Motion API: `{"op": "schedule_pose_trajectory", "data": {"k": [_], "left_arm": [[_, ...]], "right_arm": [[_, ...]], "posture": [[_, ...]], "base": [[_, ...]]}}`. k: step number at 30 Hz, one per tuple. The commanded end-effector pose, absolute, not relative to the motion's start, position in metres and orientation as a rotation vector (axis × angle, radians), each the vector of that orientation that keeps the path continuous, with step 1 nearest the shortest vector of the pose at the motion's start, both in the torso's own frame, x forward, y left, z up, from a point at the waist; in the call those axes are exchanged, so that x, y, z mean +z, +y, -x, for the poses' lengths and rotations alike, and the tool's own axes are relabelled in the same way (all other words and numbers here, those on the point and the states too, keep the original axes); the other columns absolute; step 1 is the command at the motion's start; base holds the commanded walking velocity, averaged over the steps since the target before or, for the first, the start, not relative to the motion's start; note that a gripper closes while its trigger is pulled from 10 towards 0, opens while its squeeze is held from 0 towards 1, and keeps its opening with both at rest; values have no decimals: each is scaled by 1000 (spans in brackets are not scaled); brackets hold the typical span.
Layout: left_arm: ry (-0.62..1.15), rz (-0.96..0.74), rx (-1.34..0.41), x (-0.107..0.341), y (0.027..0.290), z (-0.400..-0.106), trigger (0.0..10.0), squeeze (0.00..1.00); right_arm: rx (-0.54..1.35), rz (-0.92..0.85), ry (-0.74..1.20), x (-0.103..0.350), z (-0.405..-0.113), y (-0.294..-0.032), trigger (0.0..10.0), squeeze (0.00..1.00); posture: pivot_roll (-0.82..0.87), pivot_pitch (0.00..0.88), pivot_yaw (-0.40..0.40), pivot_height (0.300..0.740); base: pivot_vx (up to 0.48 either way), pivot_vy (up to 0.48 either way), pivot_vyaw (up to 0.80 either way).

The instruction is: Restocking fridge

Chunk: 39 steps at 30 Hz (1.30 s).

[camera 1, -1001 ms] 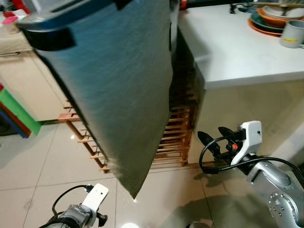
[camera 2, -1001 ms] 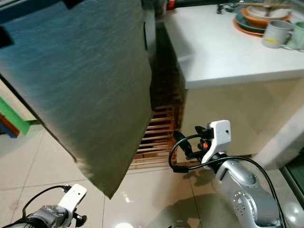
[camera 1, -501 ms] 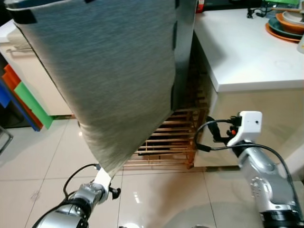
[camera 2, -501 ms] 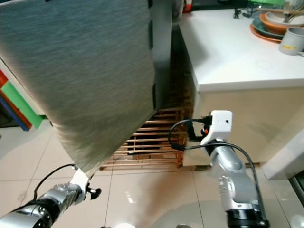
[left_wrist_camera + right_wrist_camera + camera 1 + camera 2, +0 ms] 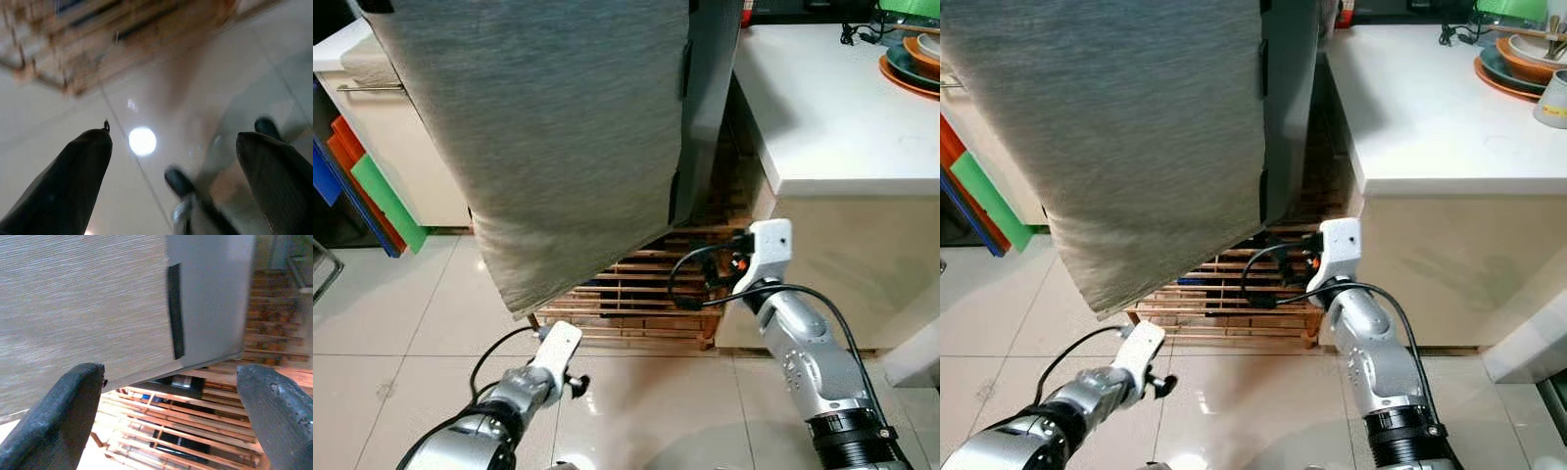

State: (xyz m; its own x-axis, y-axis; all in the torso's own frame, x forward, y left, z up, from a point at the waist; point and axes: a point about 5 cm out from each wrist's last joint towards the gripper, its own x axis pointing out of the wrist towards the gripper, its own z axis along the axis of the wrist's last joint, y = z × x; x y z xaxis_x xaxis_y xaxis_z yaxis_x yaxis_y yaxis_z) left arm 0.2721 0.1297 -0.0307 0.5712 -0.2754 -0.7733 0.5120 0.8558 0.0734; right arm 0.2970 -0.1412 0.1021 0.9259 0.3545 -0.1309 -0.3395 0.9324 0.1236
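Right pincer (image 5: 168, 396) fingers spread, empty, raised toward grey fridge door (image 5: 558, 137) above wooden pallet (image 5: 636, 304). Left pincer (image 5: 173, 161) spread wide over tiled floor (image 5: 401, 323). White worktop (image 5: 822, 108) beside fridge.

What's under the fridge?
The grey fridge stands on a slatted wooden pallet. Through its slats show dark items and something blue; what they are cannot be told. The pallet's rear lies hidden beneath the fridge.

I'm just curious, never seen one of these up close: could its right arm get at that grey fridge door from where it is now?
Probably yes. The right gripper is open and raised toward the lower edge of the grey fridge door, with only open air between them. The wooden rack sits lower, out of the way.
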Motion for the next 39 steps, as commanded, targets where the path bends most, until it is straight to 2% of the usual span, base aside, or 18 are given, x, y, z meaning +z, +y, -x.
{"op": "schedule_pose_trajectory", "data": {"k": [1,4,7,9,13,19,22,27,28,32,35,39], "left_arm": [[750,-361,-520,-15,119,-289,10000,0],[654,-330,-567,6,100,-308,10000,0],[582,-283,-656,0,106,-296,10000,0],[467,-227,-726,18,112,-305,10000,0],[322,-150,-814,61,93,-325,10000,0],[254,-102,-833,82,82,-329,10000,0],[127,-61,-772,112,84,-331,10000,0],[-3,-19,-688,148,88,-327,10000,0],[-45,-14,-622,160,93,-326,10000,0],[-100,-15,-521,173,101,-325,10000,0],[-156,-29,-350,183,119,-323,10000,0],[-155,-44,-245,184,133,-323,10000,0]], "right_arm": [[387,-95,130,107,-299,-135,10000,0],[387,-96,129,107,-299,-136,10000,0],[393,-98,124,107,-298,-135,10000,0],[404,-114,108,111,-296,-133,10000,0],[416,-134,80,119,-294,-132,10000,0],[441,-149,36,131,-296,-126,10000,0],[525,-184,-45,155,-300,-108,10000,0],[620,-207,-77,168,-305,-89,10000,0],[651,-208,-82,170,-308,-83,10000,0],[680,-207,-91,175,-312,-76,10000,0],[691,-209,-93,177,-316,-72,10000,0],[677,-206,-89,176,-318,-74,10000,0]], "posture": [[-48,0,52,740],[-49,0,53,740],[-57,0,61,740],[-60,0,65,740],[-60,0,66,740],[-56,0,64,740],[-51,0,58,740],[-35,0,46,740],[-23,0,37,740],[-9,0,28,740],[15,0,11,740],[18,0,8,740]], "base": [[0,0,0],[0,0,0],[0,0,0],[0,0,0],[0,0,0],[0,0,0],[0,0,0],[0,0,0],[0,0,0],[0,0,0],[0,0,0],[0,0,0]]}}
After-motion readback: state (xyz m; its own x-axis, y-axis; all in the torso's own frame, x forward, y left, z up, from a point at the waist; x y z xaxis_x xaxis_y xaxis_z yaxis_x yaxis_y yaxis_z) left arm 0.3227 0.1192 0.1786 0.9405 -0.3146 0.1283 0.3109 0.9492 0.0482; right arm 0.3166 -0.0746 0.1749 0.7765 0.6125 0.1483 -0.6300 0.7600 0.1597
